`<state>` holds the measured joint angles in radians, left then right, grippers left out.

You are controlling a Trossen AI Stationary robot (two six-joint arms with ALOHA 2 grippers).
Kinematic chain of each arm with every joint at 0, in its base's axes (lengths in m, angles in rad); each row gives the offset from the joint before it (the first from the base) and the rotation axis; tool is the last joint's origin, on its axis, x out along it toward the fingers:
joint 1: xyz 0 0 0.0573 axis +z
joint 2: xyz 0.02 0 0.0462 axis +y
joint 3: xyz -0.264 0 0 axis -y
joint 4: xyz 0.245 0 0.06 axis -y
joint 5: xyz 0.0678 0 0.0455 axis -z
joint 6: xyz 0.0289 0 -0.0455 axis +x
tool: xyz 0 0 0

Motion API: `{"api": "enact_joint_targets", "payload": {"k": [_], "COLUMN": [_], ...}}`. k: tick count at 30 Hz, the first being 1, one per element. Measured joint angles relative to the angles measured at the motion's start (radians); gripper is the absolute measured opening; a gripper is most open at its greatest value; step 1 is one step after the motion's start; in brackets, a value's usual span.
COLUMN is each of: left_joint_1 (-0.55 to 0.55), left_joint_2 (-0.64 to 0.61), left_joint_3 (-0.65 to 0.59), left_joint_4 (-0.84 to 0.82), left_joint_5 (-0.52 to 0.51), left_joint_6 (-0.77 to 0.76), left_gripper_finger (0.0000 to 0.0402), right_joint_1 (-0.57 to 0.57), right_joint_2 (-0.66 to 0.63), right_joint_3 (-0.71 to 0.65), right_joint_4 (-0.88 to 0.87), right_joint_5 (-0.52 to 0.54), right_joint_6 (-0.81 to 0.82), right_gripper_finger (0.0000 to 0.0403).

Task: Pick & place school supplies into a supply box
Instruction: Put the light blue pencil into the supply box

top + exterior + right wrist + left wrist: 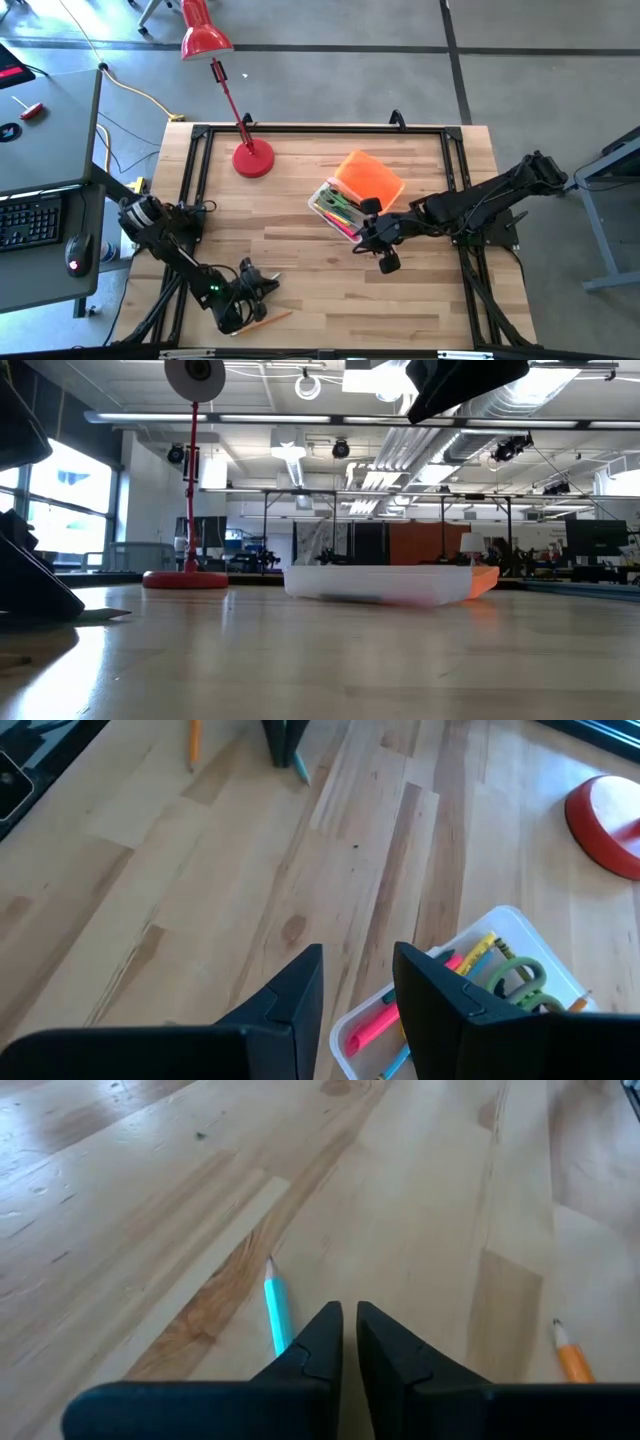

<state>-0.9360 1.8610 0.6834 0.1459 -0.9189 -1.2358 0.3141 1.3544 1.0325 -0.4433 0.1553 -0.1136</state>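
My left gripper (258, 287) sits low at the table's near left, its fingers almost together, with a light-blue pencil (274, 1305) poking forward from under one finger. The pencil's tip (300, 767) also shows below that gripper in the right wrist view. An orange pencil (265, 320) lies flat on the table just nearside of it. My right gripper (358, 980) hangs open above the near end of the clear supply box (338, 208). The box holds coloured pens and green-handled scissors (520, 978). Its orange lid (368, 178) leans at the box's far side. My left gripper is slightly open over the light-blue pencil, whose shaft (281, 1342) runs back under one finger (315, 1345). That finger hides the rest of the shaft. The fingers slant down toward the table and lie roughly along the pencil. Its sharpened tip sticks out ahead of them.
A red desk lamp stands with its round base (252, 158) at the table's far left and its head leaning out past the far edge. Bare wood lies between the two grippers. A black frame (300, 128) runs along the table's edges.
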Motion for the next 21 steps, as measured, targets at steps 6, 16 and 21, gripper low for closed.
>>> {"api": "enact_joint_targets", "payload": {"k": [6, 16, 21], "left_joint_1": [0.002, 0.002, 0.0], "left_joint_2": [-0.003, -0.006, -0.006], "left_joint_3": [0.003, 0.076, 0.085], "left_joint_4": [0.015, -0.068, -0.175], "left_joint_5": [-0.015, 0.013, 0.056], "left_joint_6": [0.0, 0.06, -0.011], "left_gripper_finger": [0.0091, 0.0143, 0.0136], "right_joint_1": [0.0, 0.0, 0.0], "right_joint_2": [0.0, 0.0, 0.0], "right_joint_3": [0.0, 0.0, 0.0], "right_joint_4": [0.001, 0.002, 0.002], "right_joint_5": [0.005, 0.006, 0.006], "right_joint_6": [-0.003, 0.0, 0.0], "right_gripper_finger": [0.0103, 0.0103, 0.0103]}}
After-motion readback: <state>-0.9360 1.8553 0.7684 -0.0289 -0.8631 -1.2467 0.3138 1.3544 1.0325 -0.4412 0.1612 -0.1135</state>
